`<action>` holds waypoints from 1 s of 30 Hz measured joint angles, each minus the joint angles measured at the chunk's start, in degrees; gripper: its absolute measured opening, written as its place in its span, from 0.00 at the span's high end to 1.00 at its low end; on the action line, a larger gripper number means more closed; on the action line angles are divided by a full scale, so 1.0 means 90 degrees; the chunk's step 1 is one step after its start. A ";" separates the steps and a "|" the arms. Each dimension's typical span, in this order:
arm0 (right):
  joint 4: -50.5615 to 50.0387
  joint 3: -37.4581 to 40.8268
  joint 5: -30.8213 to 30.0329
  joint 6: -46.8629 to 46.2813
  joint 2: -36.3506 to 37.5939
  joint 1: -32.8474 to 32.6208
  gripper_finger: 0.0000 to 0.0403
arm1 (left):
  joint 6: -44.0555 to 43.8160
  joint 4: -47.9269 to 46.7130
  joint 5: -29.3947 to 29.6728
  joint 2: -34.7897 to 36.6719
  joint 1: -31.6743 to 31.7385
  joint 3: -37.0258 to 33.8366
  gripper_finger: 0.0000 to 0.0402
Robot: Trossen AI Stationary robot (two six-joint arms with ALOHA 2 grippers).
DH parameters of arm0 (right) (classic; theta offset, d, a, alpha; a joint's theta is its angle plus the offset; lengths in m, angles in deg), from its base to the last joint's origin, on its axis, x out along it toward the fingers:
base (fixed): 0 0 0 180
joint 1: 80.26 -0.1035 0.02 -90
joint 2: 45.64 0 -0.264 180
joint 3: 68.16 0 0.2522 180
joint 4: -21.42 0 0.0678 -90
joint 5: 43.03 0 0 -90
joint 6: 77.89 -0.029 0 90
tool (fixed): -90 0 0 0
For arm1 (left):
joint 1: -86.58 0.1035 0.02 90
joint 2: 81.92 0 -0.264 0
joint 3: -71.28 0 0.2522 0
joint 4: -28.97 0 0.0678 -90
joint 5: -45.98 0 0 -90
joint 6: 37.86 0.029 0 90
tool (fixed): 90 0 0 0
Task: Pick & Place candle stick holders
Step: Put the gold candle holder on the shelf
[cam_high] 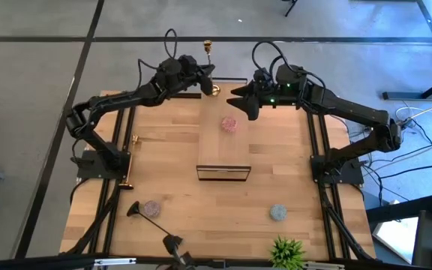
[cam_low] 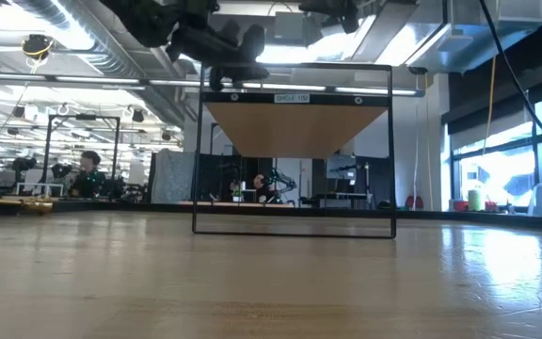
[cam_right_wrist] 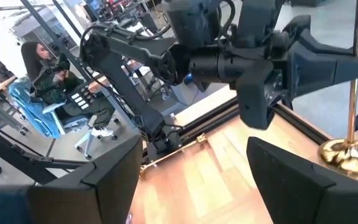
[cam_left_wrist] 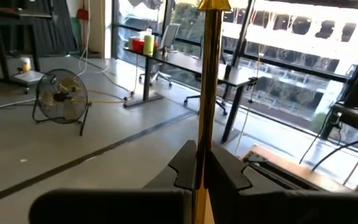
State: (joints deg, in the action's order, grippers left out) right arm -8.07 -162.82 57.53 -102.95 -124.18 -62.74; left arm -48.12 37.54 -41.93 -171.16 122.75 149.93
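At the far edge of the table (cam_high: 178, 195), seen from above, the left end effector (cam_high: 205, 78) was clamped on an upright gold candlestick (cam_high: 209, 51), whose round base (cam_high: 213, 90) sat right at that edge, near its middle. Just to the right, the right end effector (cam_high: 240, 101) hung over the far part of the table with its fingers apart and nothing between them, close to a pink round pad (cam_high: 229, 124). A rectangular frame (cam_high: 223, 172) stood at the table's centre, a second gold candlestick (cam_high: 128, 182) lay along the left edge, a black candlestick (cam_high: 136, 209) lay near the front left corner beside a greyish pad (cam_high: 152, 208), a blue-grey pad (cam_high: 278, 212) lay toward the front right, and a small green plant (cam_high: 288, 252) stood at the front edge. From table height, the black frame (cam_low: 294, 151) stood upright mid-table, and a gold candlestick (cam_low: 12, 202) lay flat at the left edge. Through the left wrist camera, the dark fingers (cam_left_wrist: 185, 171) pinched the thin gold stem (cam_left_wrist: 207, 93), which rose straight up between them. Through the right wrist camera, that arm's own fingers (cam_right_wrist: 114, 165) stood wide apart above the wood, and beyond them the left arm's end effector (cam_right_wrist: 328, 65) held the gold stem (cam_right_wrist: 355, 68) above its flared base (cam_right_wrist: 345, 153) at the table's far edge; a seated person (cam_right_wrist: 42, 74) showed in the room behind.
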 joint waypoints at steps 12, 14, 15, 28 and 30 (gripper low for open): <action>0.0015 0.0000 -0.0107 0.0046 -0.0002 0.0000 0.28 | 0.0512 -0.0146 0.0150 -0.0020 0.0058 -0.0018 0.97; 0.0013 0.0000 -0.0108 0.0048 -0.0004 0.0000 0.28 | 0.0533 -0.0146 0.0143 -0.0022 0.0083 -0.0018 0.97; 0.0013 0.0000 -0.0112 0.0049 -0.0005 0.0000 0.28 | 0.0517 -0.0141 0.0143 -0.0022 0.0095 -0.0018 0.97; 0.0013 0.0000 -0.0172 0.0053 -0.0008 0.0000 0.28 | 0.0376 0.0173 -0.0024 -0.0442 0.0124 -0.0013 0.97; 0.0013 0.0000 -0.0172 0.0051 -0.0010 -0.0003 0.28 | 0.0394 0.0169 -0.0002 -0.0442 0.0136 -0.0013 0.97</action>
State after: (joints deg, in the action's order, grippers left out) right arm -7.96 -162.82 55.98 -102.49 -124.27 -62.77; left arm -44.57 39.06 -41.96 -175.13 123.97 149.81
